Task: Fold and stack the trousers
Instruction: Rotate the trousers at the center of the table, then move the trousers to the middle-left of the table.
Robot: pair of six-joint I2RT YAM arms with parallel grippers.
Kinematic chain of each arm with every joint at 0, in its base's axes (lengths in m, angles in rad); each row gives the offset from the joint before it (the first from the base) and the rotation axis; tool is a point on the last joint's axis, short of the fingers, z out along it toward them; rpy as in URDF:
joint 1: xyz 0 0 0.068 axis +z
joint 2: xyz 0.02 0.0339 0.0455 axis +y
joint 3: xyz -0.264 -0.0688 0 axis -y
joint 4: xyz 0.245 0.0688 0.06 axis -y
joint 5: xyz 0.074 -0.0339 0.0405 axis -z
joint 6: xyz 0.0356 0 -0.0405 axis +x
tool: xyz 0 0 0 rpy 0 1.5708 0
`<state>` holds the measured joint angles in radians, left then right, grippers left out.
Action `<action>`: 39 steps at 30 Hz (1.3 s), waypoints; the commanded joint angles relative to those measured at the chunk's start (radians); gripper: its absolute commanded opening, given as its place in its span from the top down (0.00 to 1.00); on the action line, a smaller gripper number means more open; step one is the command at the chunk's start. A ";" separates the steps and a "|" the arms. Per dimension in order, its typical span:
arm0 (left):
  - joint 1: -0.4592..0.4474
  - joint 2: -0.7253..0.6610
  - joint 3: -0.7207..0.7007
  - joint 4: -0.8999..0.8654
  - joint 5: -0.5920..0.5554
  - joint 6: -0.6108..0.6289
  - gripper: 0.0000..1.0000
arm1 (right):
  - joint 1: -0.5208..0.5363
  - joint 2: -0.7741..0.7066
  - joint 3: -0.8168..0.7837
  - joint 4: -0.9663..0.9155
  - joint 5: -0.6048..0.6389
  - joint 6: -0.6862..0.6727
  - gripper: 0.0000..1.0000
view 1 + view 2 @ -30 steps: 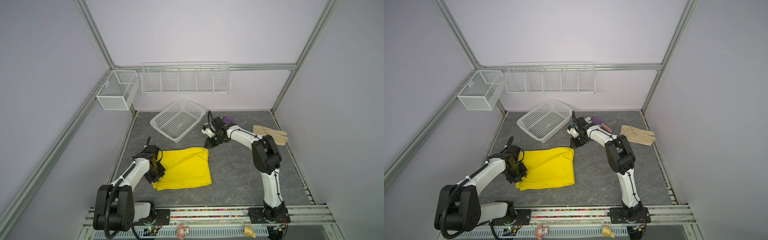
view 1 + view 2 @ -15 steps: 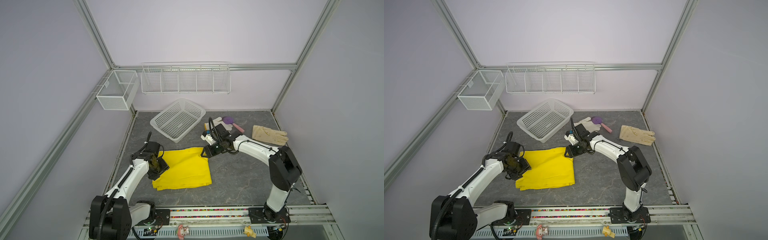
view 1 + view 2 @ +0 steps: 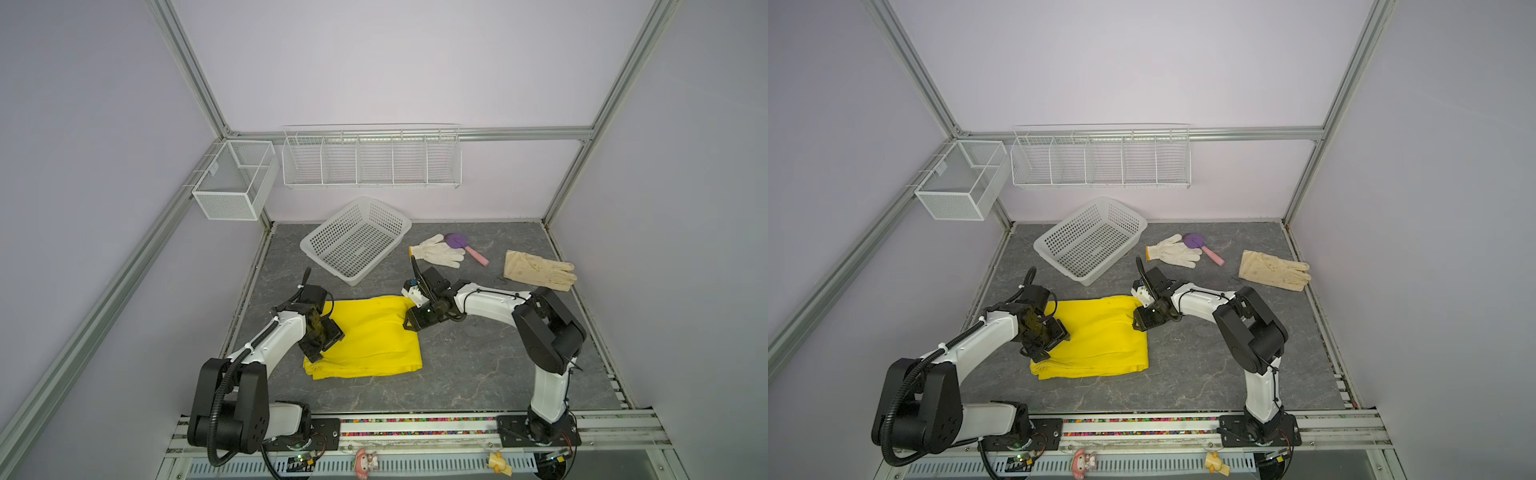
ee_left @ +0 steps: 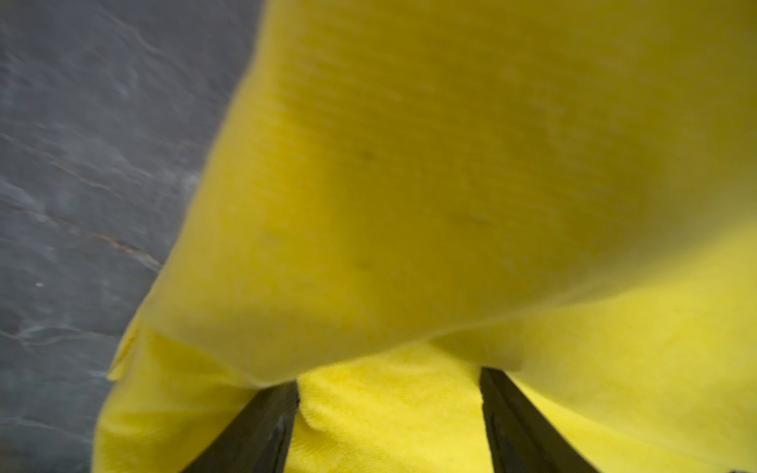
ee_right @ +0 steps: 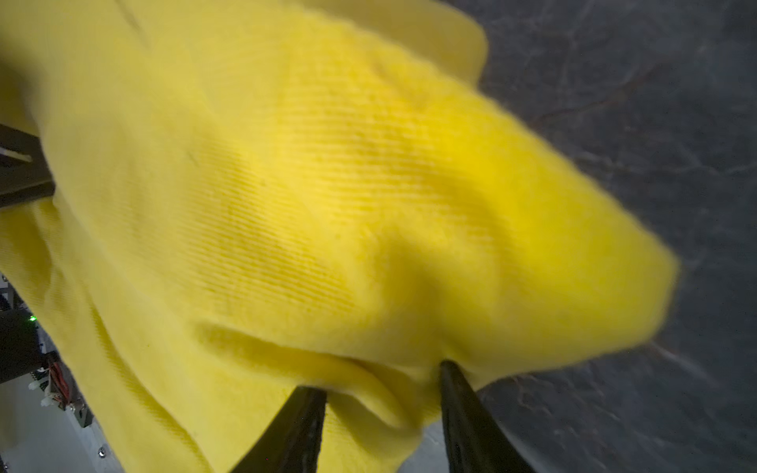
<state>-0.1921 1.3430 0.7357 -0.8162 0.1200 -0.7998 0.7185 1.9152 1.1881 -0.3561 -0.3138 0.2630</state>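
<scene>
your folded yellow trousers [image 3: 374, 336] lie flat as a squarish pad right between both arms. the left gripper [image 3: 325, 340] sits on the pad's left edge, jaws spread with cloth loose between them. the right gripper [image 3: 411, 322] is at its far right corner, jaws half apart around a bunched fold, and you cannot tell if it's pinched.

One trousers [image 3: 374, 336], two gloves [image 3: 440, 256] [image 3: 538, 270], perhaps one brush [image 3: 457, 241]

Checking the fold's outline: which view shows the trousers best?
The top views: in both, the trousers show nearly whole, as a folded rectangle. Both wrist views show only blurred yellow cloth close up, with one edge or corner and no full outline.
</scene>
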 commanded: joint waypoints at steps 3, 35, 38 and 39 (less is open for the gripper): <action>-0.006 -0.048 0.137 -0.130 -0.125 0.016 0.22 | 0.021 -0.010 -0.065 0.002 -0.033 0.089 0.51; -0.410 0.192 0.080 -0.037 -0.353 -0.459 0.16 | -0.092 -0.309 -0.100 -0.098 -0.077 0.095 0.32; -0.341 0.208 0.132 -0.115 -0.409 -0.297 0.17 | -0.102 -0.324 -0.102 -0.122 -0.064 0.067 0.32; -0.321 0.213 0.141 -0.119 -0.417 -0.222 0.17 | -0.102 -0.327 -0.104 -0.127 -0.063 0.059 0.32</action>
<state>-0.5594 1.5284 0.8562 -0.7982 -0.1875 -1.2079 0.6212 1.6161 1.0843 -0.4286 -0.3893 0.3767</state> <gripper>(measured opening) 0.831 0.677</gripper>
